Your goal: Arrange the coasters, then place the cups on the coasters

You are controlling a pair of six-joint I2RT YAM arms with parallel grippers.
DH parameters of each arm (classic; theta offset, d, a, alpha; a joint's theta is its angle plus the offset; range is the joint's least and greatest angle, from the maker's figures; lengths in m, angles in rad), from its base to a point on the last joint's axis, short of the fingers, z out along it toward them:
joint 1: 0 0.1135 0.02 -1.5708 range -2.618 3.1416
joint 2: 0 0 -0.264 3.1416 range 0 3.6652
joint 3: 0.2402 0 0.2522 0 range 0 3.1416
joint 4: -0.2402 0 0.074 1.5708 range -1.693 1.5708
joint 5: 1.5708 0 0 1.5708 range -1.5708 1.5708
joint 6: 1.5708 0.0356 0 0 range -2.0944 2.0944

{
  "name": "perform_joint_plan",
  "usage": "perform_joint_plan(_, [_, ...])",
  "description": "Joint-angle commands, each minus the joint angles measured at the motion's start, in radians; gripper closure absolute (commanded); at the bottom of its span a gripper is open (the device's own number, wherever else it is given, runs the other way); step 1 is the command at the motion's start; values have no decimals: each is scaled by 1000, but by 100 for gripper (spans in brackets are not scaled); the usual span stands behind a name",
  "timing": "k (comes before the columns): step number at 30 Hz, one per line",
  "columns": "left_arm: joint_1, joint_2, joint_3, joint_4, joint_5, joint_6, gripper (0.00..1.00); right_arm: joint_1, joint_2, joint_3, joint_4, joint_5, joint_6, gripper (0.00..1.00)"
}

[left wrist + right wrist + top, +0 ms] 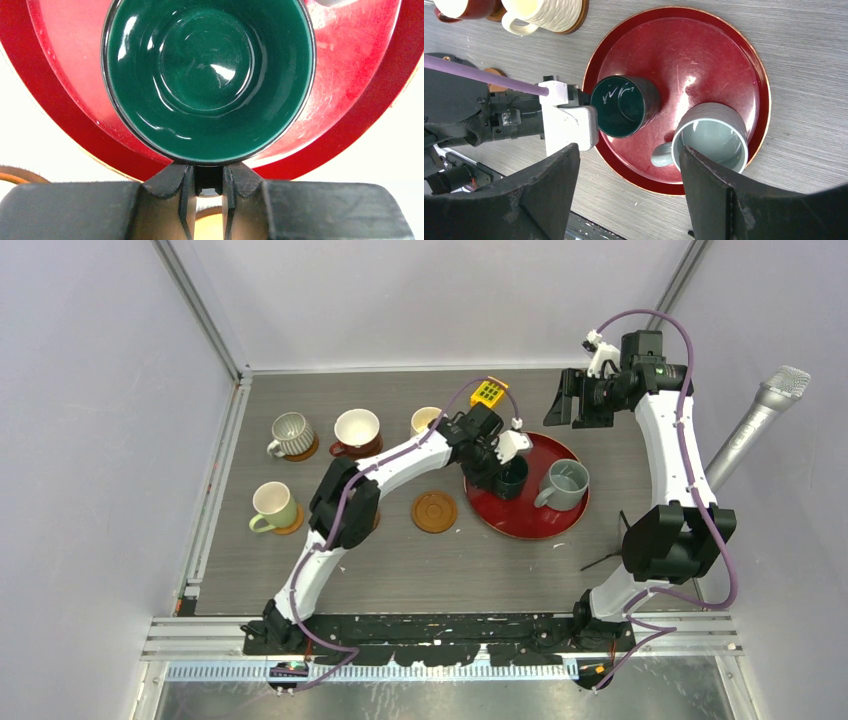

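Note:
A dark teal cup (pixel 512 476) stands at the left of the red tray (pixel 530 525). My left gripper (pixel 497 465) is shut on its handle; in the left wrist view the jaws (pixel 208 177) pinch the dark handle just below the cup's rim (pixel 210 75). A plain grey cup (pixel 566 483) stands on the tray's right side. One bare coaster (pixel 434 512) lies left of the tray. The ribbed cup (pixel 291 434), brown cup (pixel 357 430), cream cup (pixel 425 420) and pale green cup (pixel 273 506) sit on coasters. My right gripper (pixel 575 400) hangs open above the tray's far side, holding nothing.
A small yellow block (pixel 489 393) lies at the back behind the tray. A silver microphone-like rod (pixel 760 420) leans at the right wall. In the right wrist view both tray cups (pixel 621 107) (pixel 709 140) show beyond my fingers (pixel 549 190).

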Motion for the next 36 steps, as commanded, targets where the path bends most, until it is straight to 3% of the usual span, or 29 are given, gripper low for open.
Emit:
perform_joint_plan(1, [-6,-178,-104,216,-7,-83,100,-3,-38,20,24,-20,17,23])
perform_joint_plan(7, [-6,-297,-224,383,-40,-144,100,-3,-33,23,27,-22,19,23])
perform_joint_plan(14, [34,-452,-356,387,-62,-191,100,-3,-27,30,27,-22,17,22])
perform_joint_plan(27, [339,-868,-823,314,35,-236,100,-3,-8,-6,38,-43,32,22])
perform_joint_plan(36, [523,-1148,-1068,188,10,-120,100,4,25,-6,41,-58,55,22])
